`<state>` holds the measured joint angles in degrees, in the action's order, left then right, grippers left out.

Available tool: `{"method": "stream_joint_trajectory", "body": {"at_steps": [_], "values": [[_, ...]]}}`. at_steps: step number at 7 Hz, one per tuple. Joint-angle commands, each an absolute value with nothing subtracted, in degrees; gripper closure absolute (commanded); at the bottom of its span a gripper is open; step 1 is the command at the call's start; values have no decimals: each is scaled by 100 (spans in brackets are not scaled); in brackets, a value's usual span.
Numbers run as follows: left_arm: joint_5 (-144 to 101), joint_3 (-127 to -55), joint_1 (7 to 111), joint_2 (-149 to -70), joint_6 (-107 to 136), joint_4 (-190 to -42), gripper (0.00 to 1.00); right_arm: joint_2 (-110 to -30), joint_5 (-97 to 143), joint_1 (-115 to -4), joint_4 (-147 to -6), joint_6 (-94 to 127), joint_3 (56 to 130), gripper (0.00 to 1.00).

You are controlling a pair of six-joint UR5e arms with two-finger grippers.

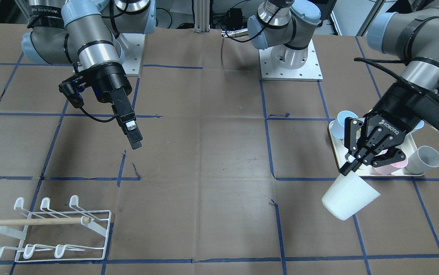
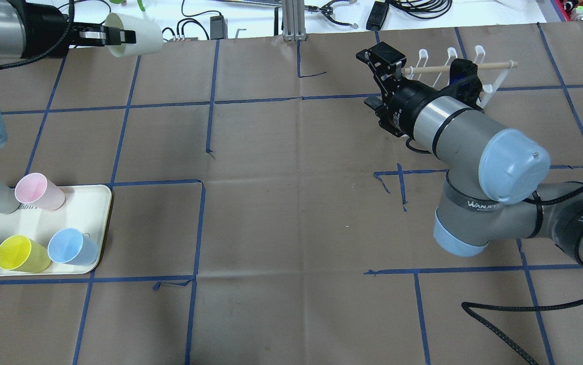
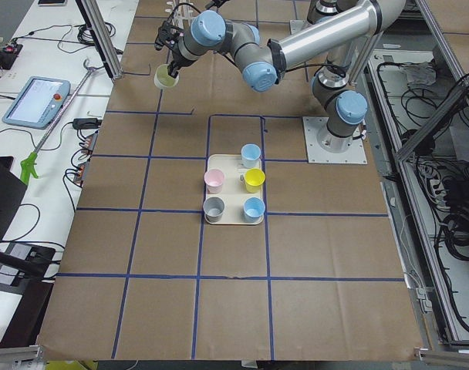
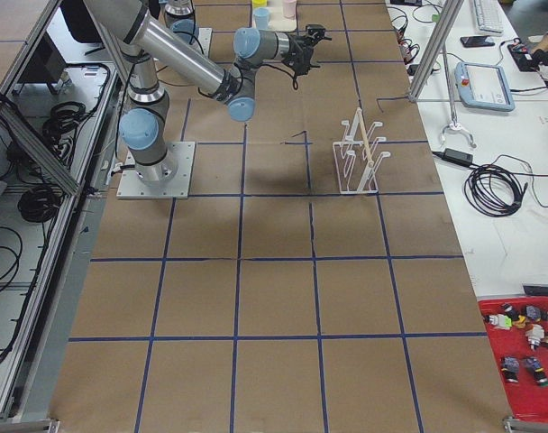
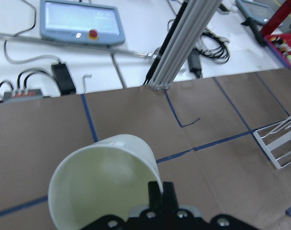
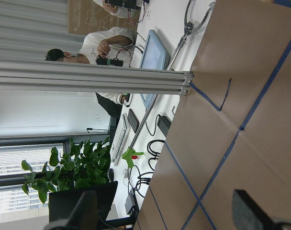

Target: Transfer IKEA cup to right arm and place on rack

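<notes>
White cup [image 1: 351, 200] hangs tipped in the air, pinched at its rim by the left gripper [image 1: 348, 168], just past the cream tray [image 2: 83, 213]. Right gripper [image 1: 134, 137] is wide apart and holds nothing, well away from the white rack [image 1: 32, 222].

Off-white cup [image 1: 351, 198], white wire rack [image 1: 51, 221], brown table [image 1: 204, 152] gridded in blue tape [image 1: 270, 152], cream tray [image 2: 81, 213]

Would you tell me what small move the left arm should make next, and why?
Probably carry the cup sideways toward the right gripper. The left gripper is shut on the cup's rim, well away from the tray, while the right jaws stand open and empty, far from the cup.
</notes>
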<state>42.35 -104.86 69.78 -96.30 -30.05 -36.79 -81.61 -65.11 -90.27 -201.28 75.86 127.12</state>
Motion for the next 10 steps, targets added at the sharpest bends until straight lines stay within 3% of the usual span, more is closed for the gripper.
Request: {"method": "stream_joint_trajectory", "body": {"at_steps": [1, 4, 7, 10], "values": [[3073, -11343, 7066, -9938, -3023, -1573, 100, -7745, -6469, -9026, -21010, 7733, 12718, 0], [1786, -11584, 7539, -11317, -2805, 1459, 100, -7602, -6425, -9070, -21322, 8218, 12727, 0], [1801, -11619, 7918, -12021, -789, 4105, 97, -7594, -6145, -9070, -21366, 8235, 12709, 0], [1880, -11619, 8208, -12076, -703, 4236, 95, -7375, -6152, -9079, -21847, 8227, 12700, 0]]}}
